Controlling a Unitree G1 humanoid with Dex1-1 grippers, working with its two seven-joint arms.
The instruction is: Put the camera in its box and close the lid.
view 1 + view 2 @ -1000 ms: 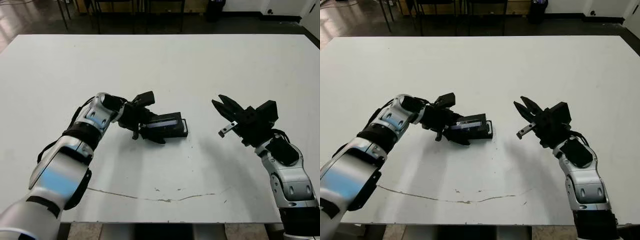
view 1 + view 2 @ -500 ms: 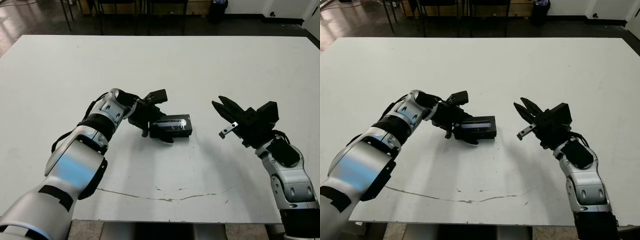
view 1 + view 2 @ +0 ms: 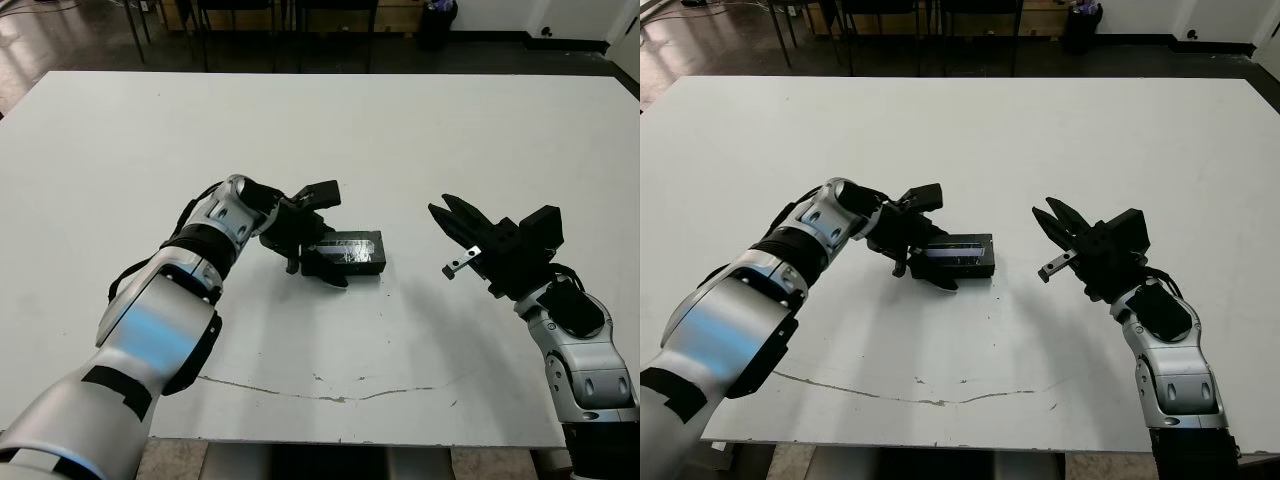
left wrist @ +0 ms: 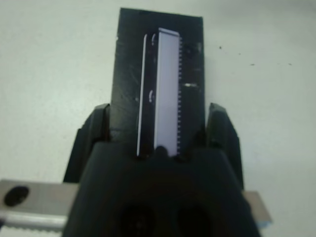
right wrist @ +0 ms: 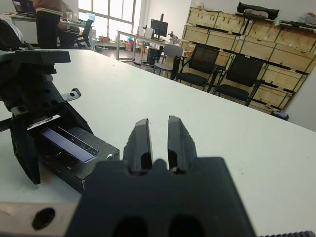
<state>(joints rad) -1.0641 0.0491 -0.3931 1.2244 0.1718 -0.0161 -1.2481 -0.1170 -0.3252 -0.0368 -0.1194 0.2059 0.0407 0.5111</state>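
I am steering the left gripper [image 3: 322, 232] at the middle of the white table [image 3: 420, 130], where its 2 black fingers are straddling the short end of the box [image 3: 352, 253], 1 on each long side and pressing against its walls, so I read it as clamped on the box. The box is sitting flat on the table, its free end pointing toward 3 o'clock. In the left wrist view a picture of the camera [image 4: 166, 94] is showing lengthwise on the box's closed top. The right gripper [image 3: 452, 222] is hovering off at 3 o'clock, well apart from the box, holding nothing, its fingers nearly together with a thin gap. The risk from here, as I judge it: the left fingers are covering the box's near end, so any closing move could jam against them or skid the light box across the slick tabletop.
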